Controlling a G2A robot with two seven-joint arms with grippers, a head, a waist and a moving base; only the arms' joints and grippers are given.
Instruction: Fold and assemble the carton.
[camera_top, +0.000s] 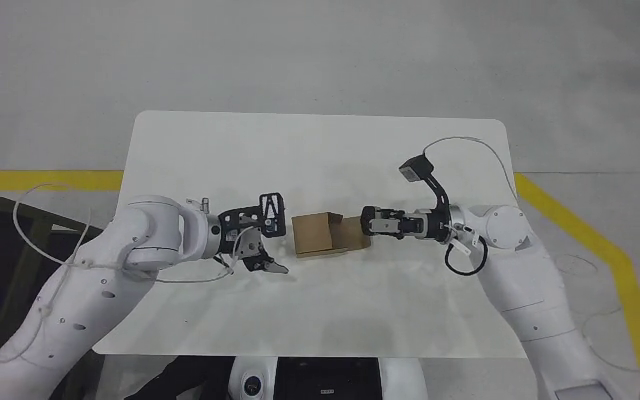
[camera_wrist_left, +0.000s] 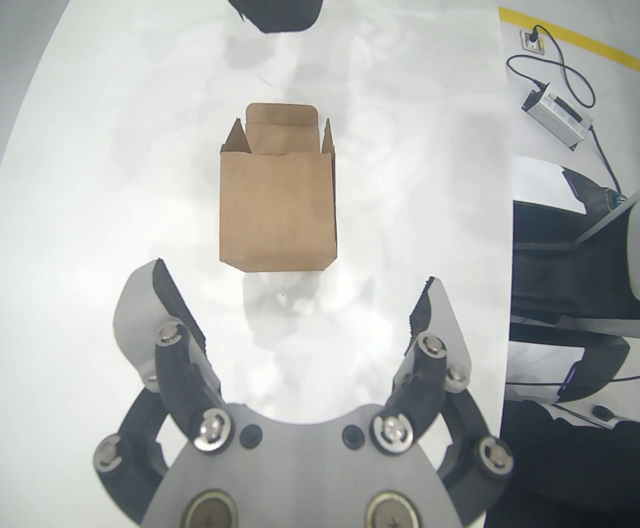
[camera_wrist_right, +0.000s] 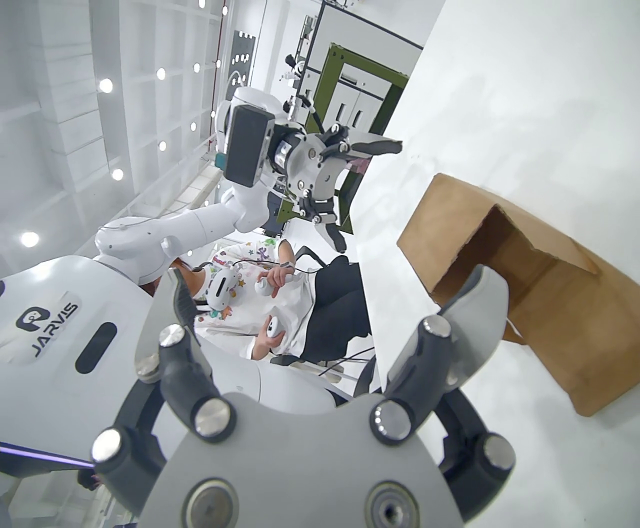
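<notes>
1. Here, the left gripper (camera_wrist_left: 295, 280) has its fingers spread wide and holds nothing. The fingers are metal plates faced with black ribbed pads (camera_wrist_left: 167, 290). It hovers well above the counter, pointing at the near end of the carton (camera_wrist_left: 277, 210), with a strip of bare surface between them.
2. The right gripper (camera_wrist_right: 330, 280) is also parted, with nothing clamped. Its fingers are smooth, grey and curved. One finger (camera_wrist_right: 482, 305) stands in front of the carton's open mouth; I cannot tell whether it touches.
3. The carton is plain brown cardboard, matte, a box-shaped sleeve lying on its side between the two grippers.
   - The end facing the right gripper is open. Two pointed side flaps (camera_wrist_left: 236, 136) stand up there, and a round-cornered tuck flap (camera_wrist_left: 281, 114) lies flat.
   - The opposite end shows a straight edge with clipped corners; I cannot tell whether it is closed.
4. The counter (camera_top: 350, 150) is white, smooth and faintly glossy, with rounded corners. The carton sits near its middle, well apart from every edge, and white surface shows along both long sides.
5. Past the edge is grey floor (camera_top: 300, 50) with a yellow stripe (camera_top: 30, 180).
</notes>
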